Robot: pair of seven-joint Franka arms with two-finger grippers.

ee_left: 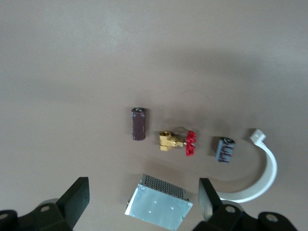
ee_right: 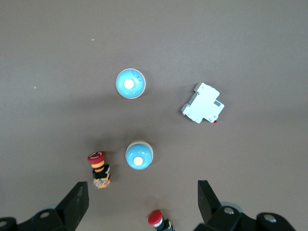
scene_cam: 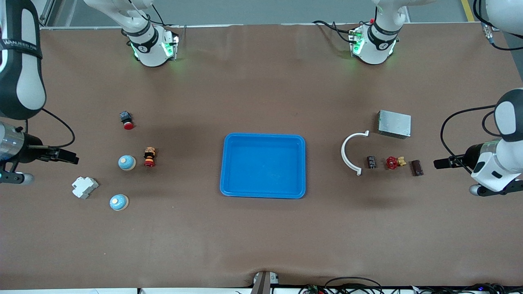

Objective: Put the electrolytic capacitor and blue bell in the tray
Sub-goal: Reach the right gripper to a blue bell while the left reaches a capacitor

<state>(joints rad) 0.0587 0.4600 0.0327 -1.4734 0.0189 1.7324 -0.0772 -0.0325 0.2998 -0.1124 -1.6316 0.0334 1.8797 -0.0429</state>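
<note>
The blue tray [scene_cam: 263, 167] lies empty in the middle of the table. Two blue bells [scene_cam: 127, 162] [scene_cam: 119, 202] stand toward the right arm's end; both show in the right wrist view [ee_right: 139, 155] [ee_right: 130, 83]. A dark capacitor [scene_cam: 371, 161] [ee_left: 224, 149] and a brown capacitor [scene_cam: 416, 168] [ee_left: 138, 123] lie toward the left arm's end, with a red-handled valve [scene_cam: 393, 162] between them. My right gripper [scene_cam: 69, 156] [ee_right: 142, 202] is open and empty, over the table by the bells. My left gripper [scene_cam: 439, 163] [ee_left: 142, 199] is open and empty, over the table by the brown capacitor.
A grey metal box [scene_cam: 394, 123] [ee_left: 159, 208] and a white curved piece [scene_cam: 345, 160] lie by the capacitors. A white breaker [scene_cam: 84, 187], a red push button [scene_cam: 127, 119] and a red-capped button switch [scene_cam: 149, 157] lie by the bells.
</note>
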